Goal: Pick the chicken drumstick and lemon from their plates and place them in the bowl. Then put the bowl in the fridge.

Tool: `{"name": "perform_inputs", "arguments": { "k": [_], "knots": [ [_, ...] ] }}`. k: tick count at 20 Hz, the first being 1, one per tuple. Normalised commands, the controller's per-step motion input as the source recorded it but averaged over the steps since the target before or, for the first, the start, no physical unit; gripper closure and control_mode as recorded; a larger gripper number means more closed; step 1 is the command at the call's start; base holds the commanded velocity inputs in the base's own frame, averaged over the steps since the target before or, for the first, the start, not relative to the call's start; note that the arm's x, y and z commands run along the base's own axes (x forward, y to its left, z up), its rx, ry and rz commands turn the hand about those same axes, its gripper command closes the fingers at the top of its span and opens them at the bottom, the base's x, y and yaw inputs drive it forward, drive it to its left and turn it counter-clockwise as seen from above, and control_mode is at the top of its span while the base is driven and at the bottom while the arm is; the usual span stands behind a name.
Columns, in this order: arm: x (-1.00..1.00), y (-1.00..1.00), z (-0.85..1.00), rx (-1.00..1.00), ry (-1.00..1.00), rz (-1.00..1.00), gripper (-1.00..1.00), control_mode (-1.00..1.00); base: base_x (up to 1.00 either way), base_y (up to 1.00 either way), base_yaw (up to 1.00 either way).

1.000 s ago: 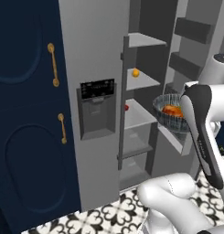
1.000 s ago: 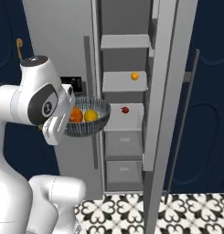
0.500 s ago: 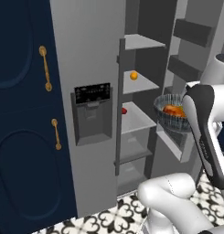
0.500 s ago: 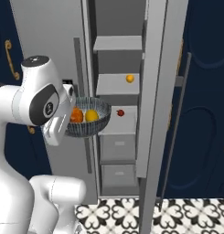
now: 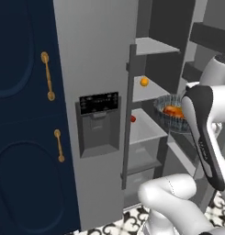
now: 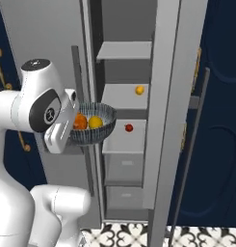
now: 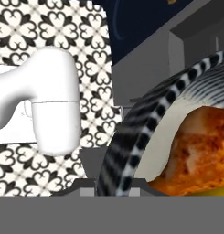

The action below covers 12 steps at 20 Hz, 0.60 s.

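Holding the bowl (image 6: 93, 129) up in the air at the fridge (image 5: 102, 69) opening, gripper clamped narrow on its rim; in the hand view that rim (image 7: 131, 141) runs right down to the bottom edge where the fingertips sit, so the grip is on the near wall. Chicken drumstick (image 6: 80, 121) and lemon (image 6: 95, 122) both lie inside the bowl, touching, drumstick on the arm side. Hand view has the drumstick (image 7: 202, 151) close up against the light inner wall. From the left base view the bowl (image 5: 171, 114) hangs in front of the middle shelves, level with the gap between them, not resting on anything. Fridge is open: right-hand door swung out, door with dark dispenser panel (image 5: 99, 103) shut on the left, grey shelves and two drawers exposed. Small orange ball (image 6: 139, 90) sits on the upper-middle shelf, small red ball (image 6: 129, 128) on the shelf below, both apart from the bowl. Navy cabinet (image 5: 22, 137) with gold handles flanks the fridge; patterned tile floor (image 6: 134, 236) below.
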Motion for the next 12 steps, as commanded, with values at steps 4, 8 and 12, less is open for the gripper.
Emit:
{"name": "perform_inputs", "arguments": {
  "k": [4, 8, 12],
  "knots": [
    [0.0, 0.0, 0.0, 0.0, 0.0, 0.0, 1.0, 1.0, 0.37, -0.57, 0.15],
    [0.0, 0.0, 0.0, 0.0, 0.0, 0.0, 1.0, 1.0, 0.44, -0.05, 0.02],
    [0.0, 0.0, 0.0, 0.0, 0.0, 0.0, 1.0, 1.0, 0.45, 0.09, 0.02]
  ]
}}
